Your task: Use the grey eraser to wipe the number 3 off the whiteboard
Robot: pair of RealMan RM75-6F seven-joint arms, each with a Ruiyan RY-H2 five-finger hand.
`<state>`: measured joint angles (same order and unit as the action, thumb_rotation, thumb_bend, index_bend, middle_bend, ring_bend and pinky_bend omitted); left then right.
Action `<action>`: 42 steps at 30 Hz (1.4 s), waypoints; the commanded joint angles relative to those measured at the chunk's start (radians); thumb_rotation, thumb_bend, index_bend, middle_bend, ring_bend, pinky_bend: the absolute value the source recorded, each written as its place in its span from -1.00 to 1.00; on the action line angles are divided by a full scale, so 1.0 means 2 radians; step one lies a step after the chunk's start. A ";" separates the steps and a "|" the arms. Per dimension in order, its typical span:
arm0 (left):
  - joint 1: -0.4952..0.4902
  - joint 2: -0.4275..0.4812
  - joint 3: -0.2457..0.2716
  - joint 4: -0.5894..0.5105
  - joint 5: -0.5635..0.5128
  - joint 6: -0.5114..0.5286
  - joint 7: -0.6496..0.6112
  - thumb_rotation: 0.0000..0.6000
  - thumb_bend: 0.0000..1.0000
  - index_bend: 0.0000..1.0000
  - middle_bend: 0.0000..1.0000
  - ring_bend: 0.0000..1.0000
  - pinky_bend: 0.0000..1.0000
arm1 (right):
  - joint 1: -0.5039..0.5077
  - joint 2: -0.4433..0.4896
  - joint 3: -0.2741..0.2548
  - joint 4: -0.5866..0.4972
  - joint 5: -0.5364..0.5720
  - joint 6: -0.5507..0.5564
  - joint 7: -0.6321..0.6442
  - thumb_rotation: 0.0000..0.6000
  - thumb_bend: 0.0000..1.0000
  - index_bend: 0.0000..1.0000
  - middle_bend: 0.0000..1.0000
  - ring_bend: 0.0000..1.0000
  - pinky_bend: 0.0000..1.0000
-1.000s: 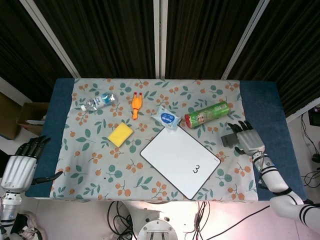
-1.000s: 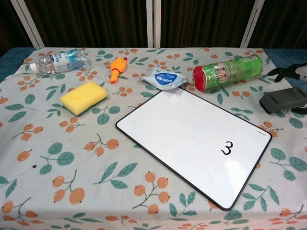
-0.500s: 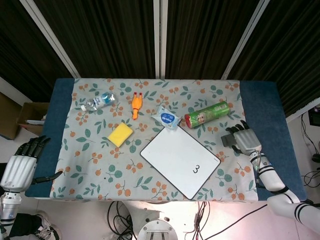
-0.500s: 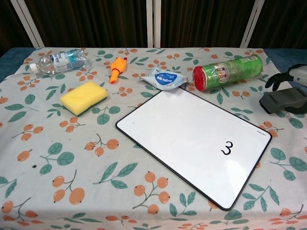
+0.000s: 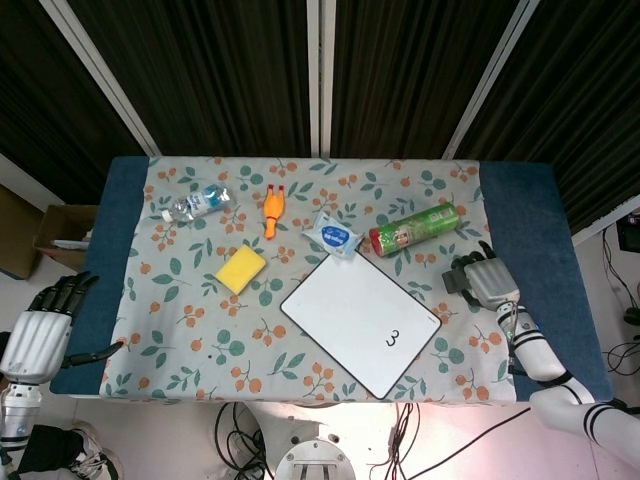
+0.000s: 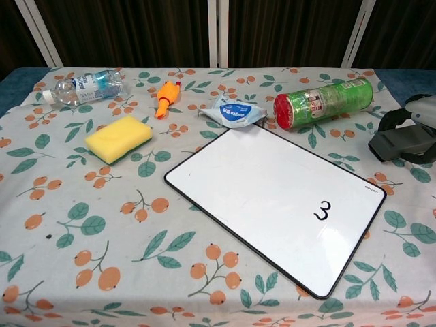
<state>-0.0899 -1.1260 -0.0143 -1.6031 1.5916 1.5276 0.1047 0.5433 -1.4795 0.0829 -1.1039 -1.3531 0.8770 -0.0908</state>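
The whiteboard [image 5: 350,305] [image 6: 266,191] lies tilted on the floral cloth, with a black 3 [image 5: 392,339] [image 6: 321,210] near its right corner. Just behind the board's right corner, the grey eraser [image 5: 456,279] [image 6: 403,142] lies on the cloth. My right hand [image 5: 490,281] [image 6: 421,112] covers the eraser's right end; its dark fingers curl over the far edge and the thumb lies along the near edge. Off the table's left edge hangs my left hand [image 5: 38,335], empty with fingers apart.
Behind the board lie a green can [image 5: 414,229] [image 6: 323,102] on its side, a blue-white packet [image 5: 333,236], an orange rubber chicken [image 5: 272,211], a yellow sponge [image 5: 241,269] and a water bottle [image 5: 196,203].
My right hand has come down and leftward onto the eraser, and its fingers have curled around it. The left hand and the eraser have stayed put.
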 commanded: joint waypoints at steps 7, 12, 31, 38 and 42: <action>0.001 0.001 0.000 0.003 -0.002 0.001 -0.003 -0.04 -0.93 -0.74 -0.79 -0.76 -0.55 | -0.002 -0.006 0.000 0.004 0.000 0.015 0.001 1.00 -0.22 -0.06 -0.18 -0.30 -0.77; 0.002 0.000 0.000 0.004 -0.001 0.002 -0.005 -0.05 -0.93 -0.74 -0.79 -0.76 -0.55 | -0.004 -0.010 -0.001 0.010 -0.005 0.024 0.006 1.00 -0.12 0.16 -0.02 -0.13 -0.69; 0.007 0.005 0.001 0.010 0.002 0.013 -0.022 -0.05 -0.93 -0.74 -0.79 -0.76 -0.55 | -0.001 0.081 -0.037 -0.238 -0.117 0.095 -0.044 1.00 -0.09 0.30 0.08 -0.02 -0.76; 0.010 0.006 0.002 0.010 0.002 0.015 -0.023 -0.05 -0.93 -0.74 -0.79 -0.76 -0.55 | -0.008 0.081 -0.075 -0.278 -0.138 0.077 -0.082 1.00 -0.09 0.36 0.12 0.01 -0.76; 0.010 0.004 0.002 0.012 0.000 0.014 -0.023 -0.05 -0.93 -0.74 -0.79 -0.76 -0.55 | -0.014 0.077 -0.091 -0.282 -0.148 0.075 -0.097 1.00 -0.09 0.38 0.13 0.03 -0.76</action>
<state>-0.0706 -1.1184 -0.0103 -1.5791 1.5923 1.5548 0.0579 0.5199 -1.3229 -0.0923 -1.6658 -1.6439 1.0294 -0.2785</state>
